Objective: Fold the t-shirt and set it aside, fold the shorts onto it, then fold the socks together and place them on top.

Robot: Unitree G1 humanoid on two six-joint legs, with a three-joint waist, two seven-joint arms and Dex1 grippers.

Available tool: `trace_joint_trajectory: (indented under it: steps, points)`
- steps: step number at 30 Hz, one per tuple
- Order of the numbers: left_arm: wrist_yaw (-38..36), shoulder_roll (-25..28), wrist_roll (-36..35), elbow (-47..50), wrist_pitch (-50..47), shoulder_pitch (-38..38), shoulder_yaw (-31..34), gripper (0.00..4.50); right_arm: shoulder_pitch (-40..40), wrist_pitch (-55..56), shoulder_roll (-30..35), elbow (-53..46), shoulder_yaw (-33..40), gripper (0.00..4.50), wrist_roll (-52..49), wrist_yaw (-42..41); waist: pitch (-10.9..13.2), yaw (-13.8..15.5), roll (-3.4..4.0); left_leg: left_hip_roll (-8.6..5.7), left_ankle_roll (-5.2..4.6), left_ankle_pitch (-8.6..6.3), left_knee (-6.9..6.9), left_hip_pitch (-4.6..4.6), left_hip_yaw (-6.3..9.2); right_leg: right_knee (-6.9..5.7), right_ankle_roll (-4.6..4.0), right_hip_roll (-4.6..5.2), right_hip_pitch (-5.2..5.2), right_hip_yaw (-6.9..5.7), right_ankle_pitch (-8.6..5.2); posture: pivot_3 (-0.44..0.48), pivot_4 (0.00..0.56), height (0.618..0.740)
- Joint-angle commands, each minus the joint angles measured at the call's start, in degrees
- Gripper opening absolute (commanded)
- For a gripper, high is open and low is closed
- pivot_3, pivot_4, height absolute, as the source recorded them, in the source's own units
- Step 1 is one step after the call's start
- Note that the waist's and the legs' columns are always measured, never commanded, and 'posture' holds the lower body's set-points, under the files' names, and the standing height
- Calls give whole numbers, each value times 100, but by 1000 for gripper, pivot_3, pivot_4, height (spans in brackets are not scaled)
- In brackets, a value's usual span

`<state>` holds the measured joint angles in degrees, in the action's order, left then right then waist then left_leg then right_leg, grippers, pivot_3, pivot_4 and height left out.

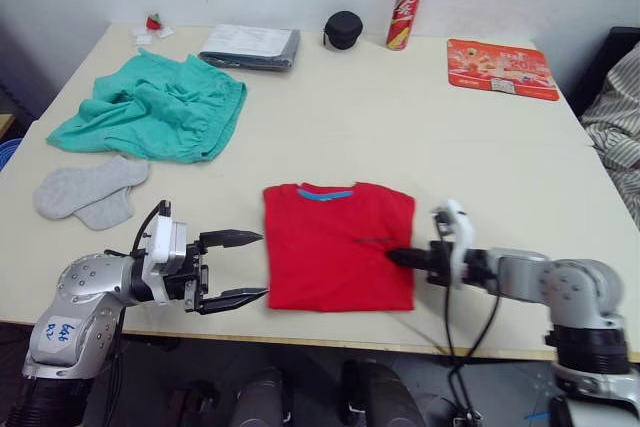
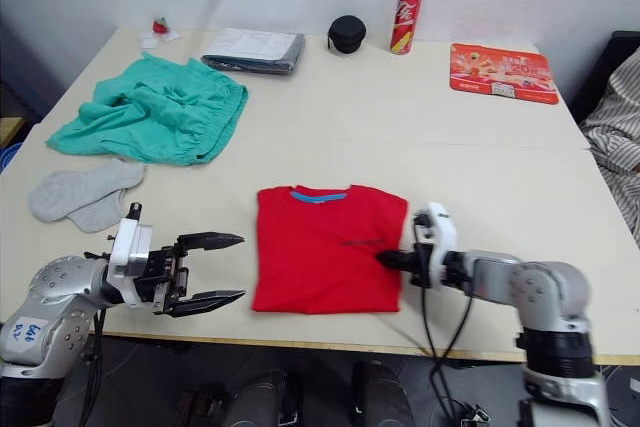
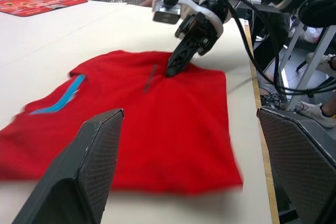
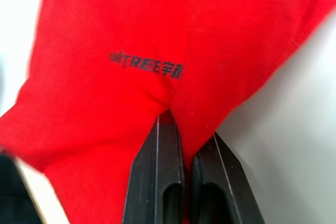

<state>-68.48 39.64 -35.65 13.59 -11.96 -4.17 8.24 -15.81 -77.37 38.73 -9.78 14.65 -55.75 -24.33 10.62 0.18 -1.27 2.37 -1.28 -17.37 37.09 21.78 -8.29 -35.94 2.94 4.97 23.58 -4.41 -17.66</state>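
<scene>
While the right gripper has its jaws pinched on a fold of the t-shirt at its right edge, the left gripper hovers just left of the shirt with jaws wide. Dark print beside the pinch reads partly "TREE" with further characters. The smooth red cotton lies as a near-square on the counter's near edge, blue neckband on the far side. Far left lie the crumpled teal shorts; nearer, the soft grey socks overlap.
</scene>
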Motion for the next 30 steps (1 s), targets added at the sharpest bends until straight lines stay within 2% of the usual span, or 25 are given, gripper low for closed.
trace_joint_trajectory:
  steps: [1,4,8,13,18,23,28,29,30]
  points:
    - [-87,-25,22,-111,20,-184,-87,4253,476,239,1138,474,670,13,452,-529,0,19,13,-12,-15,-2,0,12,0,7,2,12,7,-4,1,0,150,740]
    - [-169,-24,48,-276,36,-339,-135,4253,781,705,1989,1385,944,13,814,-1193,0,-16,13,-22,-36,-10,6,41,-2,29,13,19,18,-12,6,0,150,740]
    - [-252,9,46,-407,31,-477,-146,4253,1157,1852,2984,2783,693,13,1693,-2314,2,-28,18,-26,-46,-14,13,44,-16,33,36,16,18,-14,5,0,150,740]
    - [-316,79,51,-443,26,-468,-99,4253,601,2917,3360,4358,327,13,2512,-2909,3,-103,19,-18,-41,-8,26,39,-23,26,52,-2,16,-5,9,0,150,740]
    - [-337,154,54,-482,20,-460,-31,4253,168,3665,3420,5453,95,13,3114,-3246,7,-163,27,-16,-23,7,31,29,-19,0,53,-3,15,-1,12,0,150,740]
    - [-343,226,67,-561,45,-479,2,4253,141,3946,3243,5701,184,13,3304,-3505,5,-175,34,-14,-14,15,29,28,-15,-2,50,-3,15,-1,14,0,150,740]
    - [-398,303,71,-580,26,-459,19,4253,785,3952,3042,4988,695,13,2968,-3959,5,-173,35,-12,-12,13,27,28,-14,-1,49,-3,15,-2,14,0,150,740]
    - [-410,319,76,-590,22,-447,30,4253,960,3797,3011,4717,856,378,2855,-4017,5,-171,35,-12,-12,13,26,29,-14,-1,49,-3,16,-2,14,0,150,740]
    - [-419,332,77,-598,17,-439,39,4253,1110,3631,2996,4480,963,497,2767,-4056,4,-170,38,-12,-12,13,27,28,-14,-2,49,-3,15,-3,14,0,150,740]
